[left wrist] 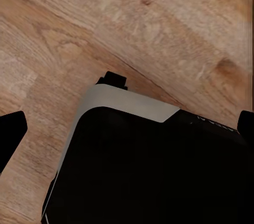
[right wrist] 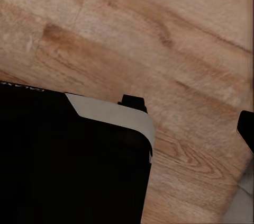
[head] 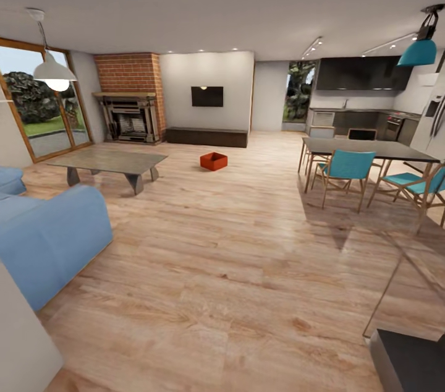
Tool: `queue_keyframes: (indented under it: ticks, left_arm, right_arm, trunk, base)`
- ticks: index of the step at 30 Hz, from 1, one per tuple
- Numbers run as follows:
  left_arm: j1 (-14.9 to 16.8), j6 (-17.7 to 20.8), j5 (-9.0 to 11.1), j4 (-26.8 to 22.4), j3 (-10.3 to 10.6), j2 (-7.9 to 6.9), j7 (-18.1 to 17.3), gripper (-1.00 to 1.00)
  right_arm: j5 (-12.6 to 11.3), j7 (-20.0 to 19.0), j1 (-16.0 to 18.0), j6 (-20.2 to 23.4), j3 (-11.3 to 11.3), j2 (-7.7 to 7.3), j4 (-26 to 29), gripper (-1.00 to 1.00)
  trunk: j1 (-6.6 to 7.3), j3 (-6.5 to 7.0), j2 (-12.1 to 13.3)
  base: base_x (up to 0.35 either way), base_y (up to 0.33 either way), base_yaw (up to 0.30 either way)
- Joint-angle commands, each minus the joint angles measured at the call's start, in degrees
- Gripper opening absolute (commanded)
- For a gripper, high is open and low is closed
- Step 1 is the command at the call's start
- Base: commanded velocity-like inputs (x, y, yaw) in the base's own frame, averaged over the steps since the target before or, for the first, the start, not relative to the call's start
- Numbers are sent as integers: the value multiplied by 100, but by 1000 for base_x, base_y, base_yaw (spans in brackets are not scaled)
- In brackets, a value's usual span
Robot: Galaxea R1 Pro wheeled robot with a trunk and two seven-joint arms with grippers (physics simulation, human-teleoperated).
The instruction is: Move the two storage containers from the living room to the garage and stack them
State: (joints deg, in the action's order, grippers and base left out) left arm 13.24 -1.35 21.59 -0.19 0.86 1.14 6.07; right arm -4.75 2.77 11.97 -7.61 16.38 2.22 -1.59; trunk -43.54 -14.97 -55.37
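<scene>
A wide stretch of light wood plank floor (head: 235, 268) lay open between the blue fabric sofa (head: 46, 243) and the dark dining desk (head: 364, 148). One red-orange open-topped plastic bin (head: 213, 161) sat far off on the planks, beyond the grey low desk (head: 108, 161) (contents unseen). Both end effectors stood open.

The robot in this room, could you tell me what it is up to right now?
Nothing is being handled yet. The robot looks across the living room at one red bin sitting on the wood floor past the low table. Both wrist cameras face the floor beside the robot's dark base.
</scene>
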Motion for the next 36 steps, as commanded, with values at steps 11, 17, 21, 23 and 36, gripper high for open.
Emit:
queue_keyframes:
  ticks: [11, 17, 21, 23, 36]
  left_arm:
    - [3, -15, 31, -1, 9, 0, 15, 100]
    - [3, -14, 29, -1, 10, 0, 17, 100]
    - [3, -14, 29, 0, 11, 0, 17, 100]
    - [3, -14, 29, 0, 11, 0, 17, 100]
    - [3, -16, 29, 1, 11, 8, 17, 100]
  right_arm:
    - [-50, 13, 10, -38, 49, 5, -17, 100]
    - [-52, 13, 8, -38, 50, 5, -18, 100]
    - [-53, 13, 7, -38, 50, 6, -19, 100]
    - [-53, 13, 8, -38, 50, 7, -19, 100]
    - [-53, 13, 7, -38, 50, 7, -17, 100]
  trunk:
    - [-4, -7, -4]
    - [-4, -7, -4]
    - [-4, -7, -4]
    - [-4, -7, -4]
    - [-4, -7, -4]
  base:
    - [322, 0, 0]
    - [322, 0, 0]
    - [322, 0, 0]
    - [322, 0, 0]
    - [322, 0, 0]
